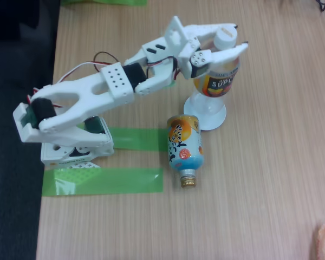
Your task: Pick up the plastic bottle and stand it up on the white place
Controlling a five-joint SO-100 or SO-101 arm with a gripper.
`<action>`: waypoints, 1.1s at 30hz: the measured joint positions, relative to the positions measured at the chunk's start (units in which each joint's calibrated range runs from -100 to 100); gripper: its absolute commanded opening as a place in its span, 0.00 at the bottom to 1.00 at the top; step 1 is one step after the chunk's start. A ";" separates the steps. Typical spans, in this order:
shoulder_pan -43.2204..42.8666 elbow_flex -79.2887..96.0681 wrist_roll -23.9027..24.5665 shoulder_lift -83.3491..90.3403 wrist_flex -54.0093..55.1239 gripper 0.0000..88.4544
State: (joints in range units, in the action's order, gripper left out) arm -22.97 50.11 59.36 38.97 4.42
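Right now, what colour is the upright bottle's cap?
White, on the plastic bottle, in the fixed view.

Surface (260,179): light wood-grain finish, matt, smooth.
Arm (92,95): white moulded plastic, matt; pincer (239,37) likewise.
Plastic bottle (216,81): clear plastic, glossy printed label, white plastic cap.
White place (206,122): smooth white, plastic-looking.
Shorter bottle (184,146): glossy orange-and-blue wrap, metallic gold neck.
Tape strips (103,181): green, translucent, slightly shiny.
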 measured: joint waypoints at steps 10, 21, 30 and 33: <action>0.00 0.18 0.00 -2.10 0.00 0.02; 0.00 0.18 0.00 -2.10 0.00 0.02; -0.07 1.17 -3.10 -2.19 0.00 0.07; 0.00 1.27 -3.10 -2.36 0.00 0.13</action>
State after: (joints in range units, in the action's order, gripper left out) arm -22.97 51.38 56.26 36.62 4.42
